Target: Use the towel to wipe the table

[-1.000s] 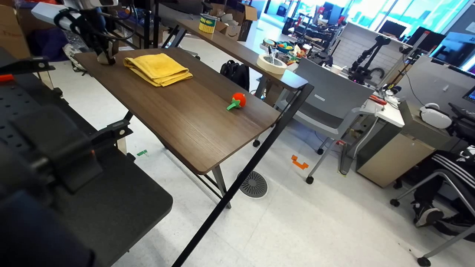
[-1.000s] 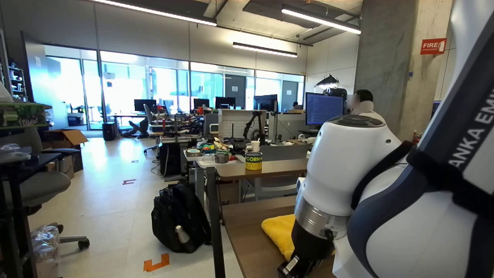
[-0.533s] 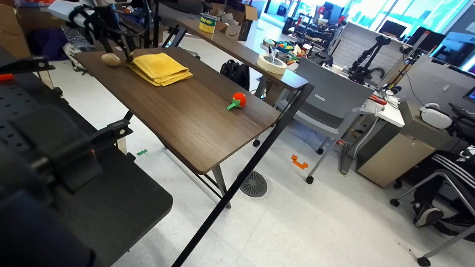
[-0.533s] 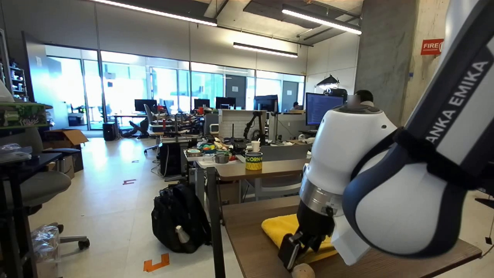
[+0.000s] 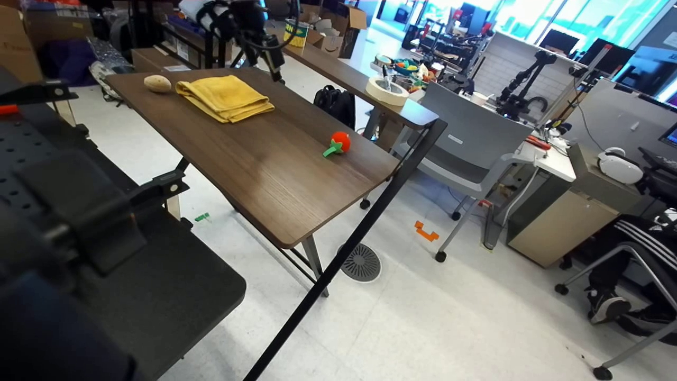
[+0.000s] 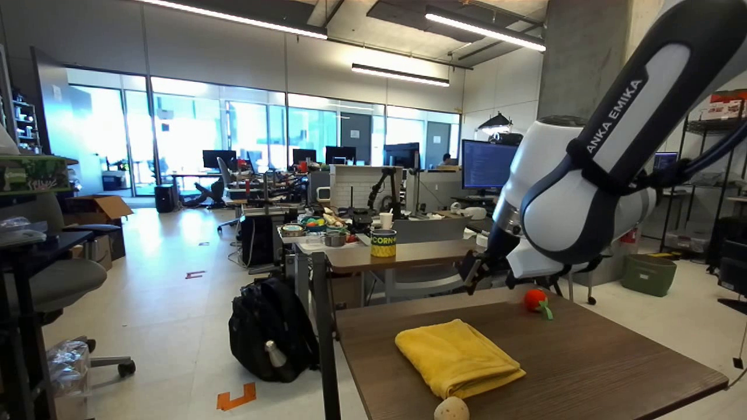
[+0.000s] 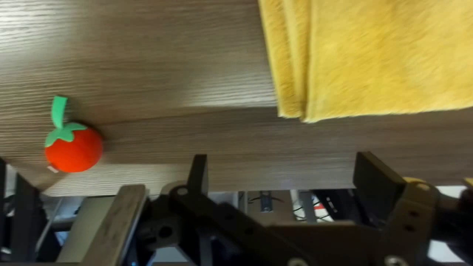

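Note:
The towel (image 6: pixel 458 356), a folded yellow cloth, lies flat on the brown wood-grain table (image 5: pixel 275 174) towards one end. In the wrist view the towel (image 7: pixel 377 59) fills the upper right, with its folded edge facing left. My gripper (image 7: pixel 282 164) is open, its fingers wide apart and nothing between them. It is raised above the table's long edge on the raised shelf's side, beyond the towel and apart from it, as an exterior view shows with the gripper (image 6: pixel 471 280). Bare table and floor clutter show between the fingers (image 7: pixel 375 181).
A tan ball (image 5: pixel 157 83) rests beside the towel near the table's end. A red ball with green leaves (image 6: pixel 535 300) sits farther along the table. On the raised shelf stand a corn can (image 6: pixel 383 244) and a tape roll (image 5: pixel 387 91). A grey chair (image 5: pixel 465 137) stands behind.
My gripper has let go of the tan ball, which now lies on the table by the towel. The jaws have opened, and the arm has risen and swung past the towel towards the shelf side.

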Controlling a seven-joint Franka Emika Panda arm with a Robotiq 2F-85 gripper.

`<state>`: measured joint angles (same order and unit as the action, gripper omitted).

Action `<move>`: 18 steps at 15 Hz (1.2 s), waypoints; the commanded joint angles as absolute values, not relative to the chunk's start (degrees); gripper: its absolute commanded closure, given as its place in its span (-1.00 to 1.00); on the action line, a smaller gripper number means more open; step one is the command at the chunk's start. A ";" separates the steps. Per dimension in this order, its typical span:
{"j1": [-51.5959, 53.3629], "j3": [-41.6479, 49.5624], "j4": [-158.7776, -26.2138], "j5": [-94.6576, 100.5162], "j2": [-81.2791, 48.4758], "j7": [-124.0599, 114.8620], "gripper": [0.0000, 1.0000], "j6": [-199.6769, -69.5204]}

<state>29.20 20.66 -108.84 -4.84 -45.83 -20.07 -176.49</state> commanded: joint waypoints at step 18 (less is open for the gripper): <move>29.72 36.17 -90.73 -10.14 -68.56 -53.44 -1.00 -169.55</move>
